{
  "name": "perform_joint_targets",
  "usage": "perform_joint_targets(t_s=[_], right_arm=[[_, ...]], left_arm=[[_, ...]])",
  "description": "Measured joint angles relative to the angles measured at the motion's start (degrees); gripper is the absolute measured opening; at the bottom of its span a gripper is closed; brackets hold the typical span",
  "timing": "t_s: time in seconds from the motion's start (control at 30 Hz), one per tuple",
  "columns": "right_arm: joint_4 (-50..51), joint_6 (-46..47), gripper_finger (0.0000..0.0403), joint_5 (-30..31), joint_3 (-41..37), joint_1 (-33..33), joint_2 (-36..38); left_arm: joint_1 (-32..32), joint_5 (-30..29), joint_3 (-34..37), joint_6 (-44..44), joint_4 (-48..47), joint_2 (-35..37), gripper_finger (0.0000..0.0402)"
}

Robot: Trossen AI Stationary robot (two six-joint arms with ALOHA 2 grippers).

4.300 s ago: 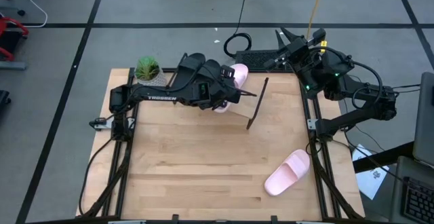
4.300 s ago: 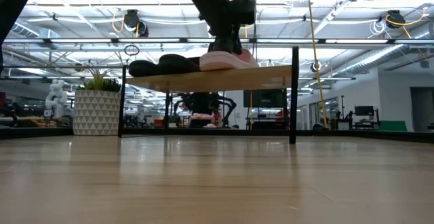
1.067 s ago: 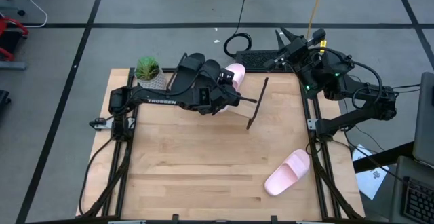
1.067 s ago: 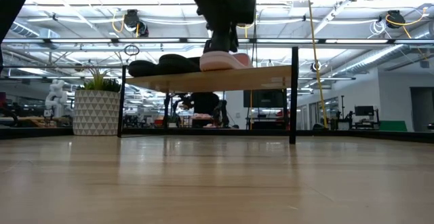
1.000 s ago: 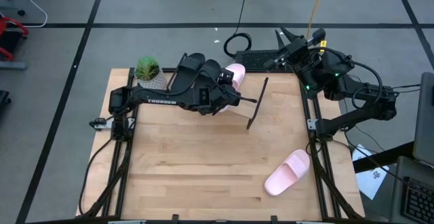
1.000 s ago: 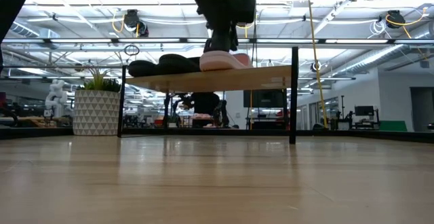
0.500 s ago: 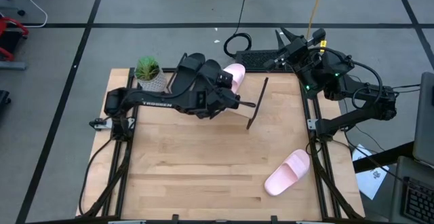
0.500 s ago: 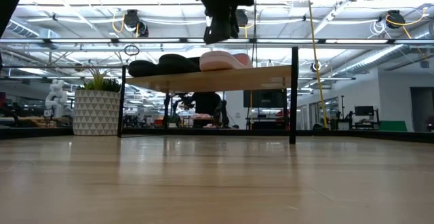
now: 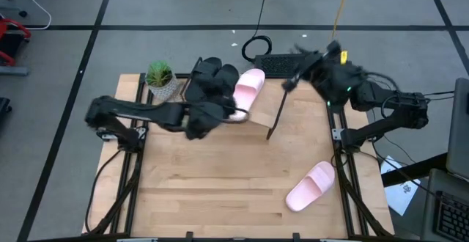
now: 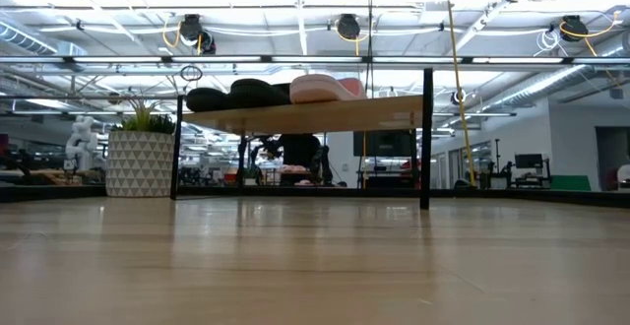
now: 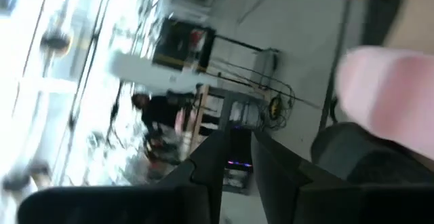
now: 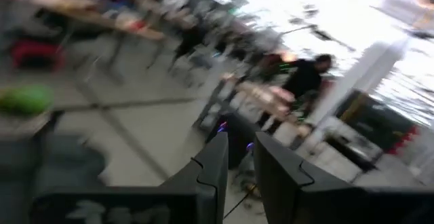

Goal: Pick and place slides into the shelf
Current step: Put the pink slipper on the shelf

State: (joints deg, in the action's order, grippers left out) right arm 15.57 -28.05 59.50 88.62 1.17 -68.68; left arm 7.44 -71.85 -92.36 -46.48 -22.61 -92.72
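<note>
Left pincer (image 9: 233,113) empty, arm raised high beside the shelf (image 9: 272,114).

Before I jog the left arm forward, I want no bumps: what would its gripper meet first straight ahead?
Probably nothing near: the left gripper points out into the room, past the pink slide on the shelf, and it fills the wrist view's edge. Depth is unclear.
</note>
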Motion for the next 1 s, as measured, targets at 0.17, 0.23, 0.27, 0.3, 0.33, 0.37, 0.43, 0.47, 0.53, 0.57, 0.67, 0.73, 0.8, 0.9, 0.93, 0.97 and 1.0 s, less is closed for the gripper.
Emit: perform_joint_targets(t_s=[0.17,0.23,0.27,0.3,0.33,0.37,0.43,0.47,0.53,0.57,0.67,0.73,0.8,0.9,0.93,0.97,1.0], right_arm=[[18.06,9.93,0.0059,-11.68,0.0,5.39,-0.01],[22.91,14.57,0.0059,-14.54,0.0,7.72,-0.05],[24.75,17.8,0.0059,-14.79,0.0,8.96,-0.05],[26.67,21.23,0.0059,-14.78,0.0,10.22,-0.01],[28.77,24.91,0.0059,-14.82,0.0,11.55,0.08],[31.11,28.87,0.0059,-15.27,0.0,12.9,0.19],[35.34,36.79,0.0059,-19.79,0.0,15.32,0.26],[37.4,41.18,0.0059,-23.09,0.0,16.27,0.28],[41.22,51.52,0.0059,-29.87,0.0,17.85,0.25],[43.01,56.88,0.0059,-33.46,0.0,18.43,0.24],[48.61,71.18,0.0059,-42.8,0.0,19.79,-0.06],[54.02,78.97,0.0059,-47.17,0.0,20.92,-0.2],[60.61,85.6,0.0059,-50.42,0.0,21.64,-0.14],[71.33,92.78,0.0059,-54.19,0.0,22.37,-0.09],[74.6,94.49,0.0059,-55.24,-0.03,22.6,-0.09],[75.21,95.77,0.0059,-55.72,-0.33,22.83,0.03],[73.84,95.45,0.0059,-56.31,-1.35,22.96,1.08]], left_arm=[[2.68,-2.24,0.0,16.71,-8.32,10.31,0.0081],[3.65,-0.87,0.0,23.55,-11.27,14.63,0.0081],[4.19,0.49,0.0,26.69,-12.93,16.73,0.0081],[4.71,2.0,-0.01,29.54,-14.32,18.65,0.0081],[5.2,4.07,-0.06,32.21,-15.82,20.48,0.0081],[5.68,6.13,-0.07,34.6,-17.81,22.4,0.0081],[6.61,10.17,-0.07,39.45,-21.88,25.61,0.0081],[7.03,12.08,-0.07,41.72,-24.17,27.29,0.0081],[7.76,15.81,-0.07,46.07,-28.57,30.05,0.0081],[8.12,17.55,-0.07,48.05,-30.12,31.35,0.0081],[8.79,22.55,-0.07,52.53,-33.28,34.16,0.0081],[9.07,25.25,-0.07,53.93,-34.26,35.24,0.0081],[9.4,27.42,-0.07,54.6,-34.6,35.65,0.0081],[9.77,29.98,-0.07,54.71,-34.82,35.69,0.0081],[9.94,30.78,-0.07,54.73,-34.86,35.48,0.0081],[10.0,31.49,-0.07,54.74,-34.9,35.27,0.0081],[10.02,31.85,-0.07,54.76,-35.0,34.99,0.0081]])
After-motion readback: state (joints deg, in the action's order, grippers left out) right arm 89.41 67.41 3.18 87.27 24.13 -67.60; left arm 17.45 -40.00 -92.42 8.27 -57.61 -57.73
